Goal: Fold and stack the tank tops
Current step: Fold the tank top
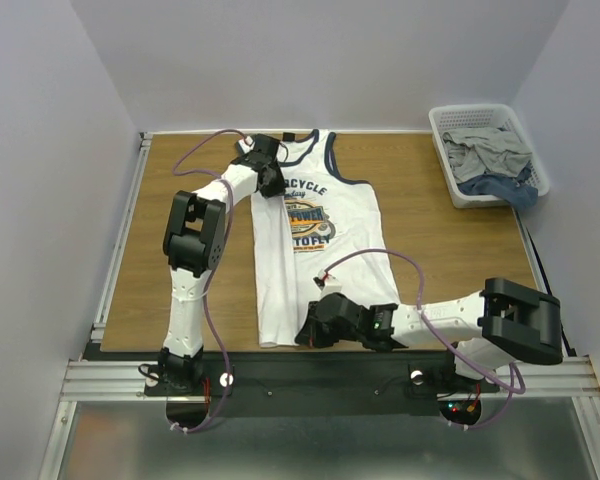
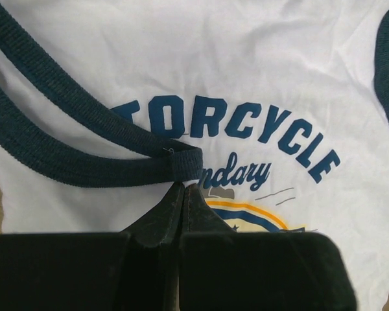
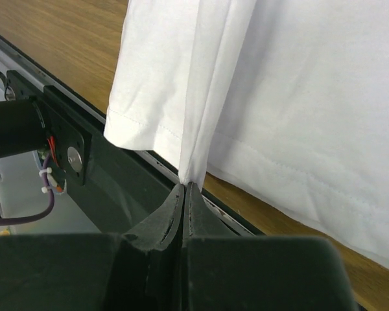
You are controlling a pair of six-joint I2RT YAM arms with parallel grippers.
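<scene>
A white tank top [image 1: 310, 240] with navy trim and a "MOTORCYCLE" print lies lengthwise on the wooden table, its left side folded over the middle. My left gripper [image 1: 272, 180] is shut on the navy strap [image 2: 181, 162] near the neckline, over the print [image 2: 246, 129]. My right gripper [image 1: 305, 335] is shut on the white bottom hem [image 3: 194, 162] at the table's near edge, the cloth pulled up into a pleat. The hem's left corner [image 3: 126, 126] hangs loose beside the jaws.
A white basket [image 1: 445, 160] at the back right holds grey and blue clothes [image 1: 495, 160]. The black base rail [image 3: 117, 188] runs along the near edge of the table [image 1: 180, 260], right under my right gripper. Walls close in on three sides.
</scene>
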